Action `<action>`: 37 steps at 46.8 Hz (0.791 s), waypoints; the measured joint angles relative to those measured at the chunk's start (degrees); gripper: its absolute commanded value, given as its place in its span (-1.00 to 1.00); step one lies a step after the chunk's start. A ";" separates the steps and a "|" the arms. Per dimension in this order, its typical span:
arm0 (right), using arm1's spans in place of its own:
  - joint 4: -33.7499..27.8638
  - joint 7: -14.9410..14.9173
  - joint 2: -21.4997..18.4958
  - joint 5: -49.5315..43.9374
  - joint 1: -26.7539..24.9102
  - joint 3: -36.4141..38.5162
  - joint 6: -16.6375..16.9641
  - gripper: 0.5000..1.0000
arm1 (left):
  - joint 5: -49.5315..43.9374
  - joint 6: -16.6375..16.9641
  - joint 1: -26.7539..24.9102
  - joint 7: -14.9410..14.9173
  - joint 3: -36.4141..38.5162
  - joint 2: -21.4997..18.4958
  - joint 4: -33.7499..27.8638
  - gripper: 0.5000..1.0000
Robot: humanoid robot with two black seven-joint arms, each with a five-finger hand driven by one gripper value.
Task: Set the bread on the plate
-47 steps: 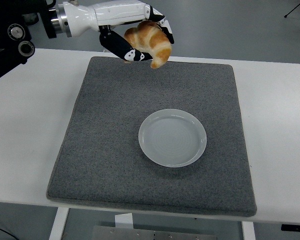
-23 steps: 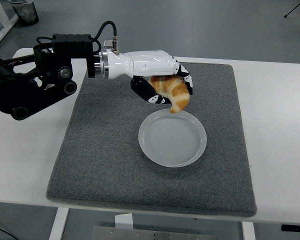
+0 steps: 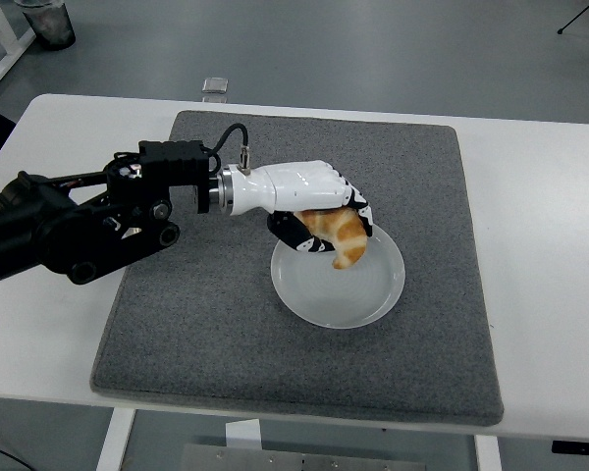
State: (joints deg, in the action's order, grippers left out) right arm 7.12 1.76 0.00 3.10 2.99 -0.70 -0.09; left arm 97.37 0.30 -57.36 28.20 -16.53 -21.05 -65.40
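1. The bread (image 3: 340, 235) is a golden-brown croissant with a curved shape. It is held in the left hand (image 3: 309, 201), with one pointed end downward, over the far-left part of the plate.
2. The plate (image 3: 351, 291) is round and pale grey-white. It lies flat on the grey mat (image 3: 216, 324), a little right of the mat's centre, toward the tabletop's (image 3: 540, 245) near edge.

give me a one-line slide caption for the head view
Left hand holds the croissant just over the white plate on the grey mat.

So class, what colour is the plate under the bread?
Pale grey-white plate, clearest in the head view.
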 measured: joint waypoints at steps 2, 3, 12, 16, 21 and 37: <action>0.00 0.00 0.00 0.00 0.00 0.00 0.00 0.81 | 0.14 0.88 0.16 0.00 0.93 0.55 0.53 -1.00; 0.00 0.00 0.00 0.00 0.00 0.00 0.00 0.81 | 0.18 1.11 0.25 0.00 1.29 0.73 0.75 -1.00; 0.01 0.00 0.00 -0.01 0.00 0.00 0.00 0.81 | 1.90 3.33 1.77 0.02 2.54 3.19 3.88 -1.00; 0.01 -0.01 0.00 -0.01 0.00 0.00 0.00 0.81 | 3.74 5.30 2.72 0.02 2.56 4.11 5.34 -1.00; 0.01 0.00 0.00 -0.01 0.00 0.00 0.00 0.81 | 4.13 7.12 3.72 0.02 2.59 5.28 6.71 -1.00; 0.00 0.00 0.00 -0.01 0.00 0.00 0.00 0.81 | 3.64 7.45 4.18 0.02 3.86 5.49 7.62 -1.00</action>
State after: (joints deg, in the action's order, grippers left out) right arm 7.12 1.76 0.00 3.08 2.99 -0.70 -0.09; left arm 101.01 7.75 -53.18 28.22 -12.67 -15.55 -57.79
